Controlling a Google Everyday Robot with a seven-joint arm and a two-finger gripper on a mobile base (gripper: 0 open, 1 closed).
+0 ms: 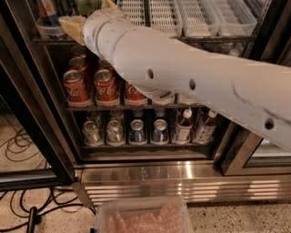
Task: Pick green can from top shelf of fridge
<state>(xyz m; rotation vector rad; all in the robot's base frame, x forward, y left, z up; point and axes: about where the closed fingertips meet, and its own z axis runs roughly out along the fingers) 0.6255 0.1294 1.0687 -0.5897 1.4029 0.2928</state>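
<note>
The fridge [41,113] stands open in front of me, with a black frame and a ribbed steel base. My white arm reaches from the right up to the left end of the top shelf [195,38]. The gripper [90,14] is at the top left, its tan parts on either side of a greenish object that is probably the green can [87,5]. Only a small part of the can shows at the top edge; the wrist hides the rest. White slotted trays [191,18] line the top shelf.
Red cola cans [107,86] fill the middle rack. Silver and blue cans [136,131] and bottles of dark drink stand on the bottom rack. A clear tub [47,29] sits on the top shelf at the left. A plastic bin [143,218] and cables [27,200] are on the floor.
</note>
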